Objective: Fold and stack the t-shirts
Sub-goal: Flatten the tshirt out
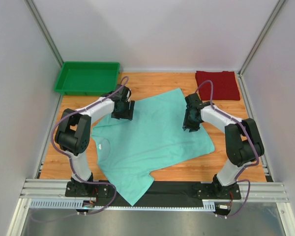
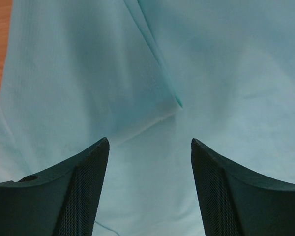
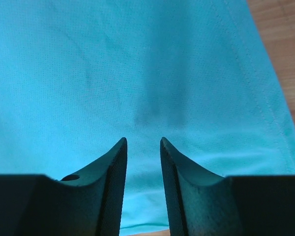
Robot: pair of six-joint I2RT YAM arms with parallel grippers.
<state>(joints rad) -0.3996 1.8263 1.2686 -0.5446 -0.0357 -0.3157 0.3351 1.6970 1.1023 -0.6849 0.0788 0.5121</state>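
The mint green t-shirt (image 1: 147, 140) lies spread flat and askew on the wooden table, its lower end hanging over the near edge. The dark red t-shirt (image 1: 217, 84) lies folded at the back right corner. My left gripper (image 1: 123, 115) hovers over the mint shirt's far left part, open; in the left wrist view the gripper (image 2: 150, 141) has bare cloth (image 2: 226, 73) between its wide jaws and a folded hem (image 2: 155, 93) just ahead. My right gripper (image 1: 191, 126) is over the shirt's right side; the gripper (image 3: 143, 140) stands narrowly open above the cloth (image 3: 113, 64), holding nothing.
A bright green plastic tray (image 1: 59, 84) sits at the back left corner. Bare wood (image 1: 152, 81) shows behind the mint shirt and beside it on the right (image 3: 285, 29). White walls close in both sides and the back.
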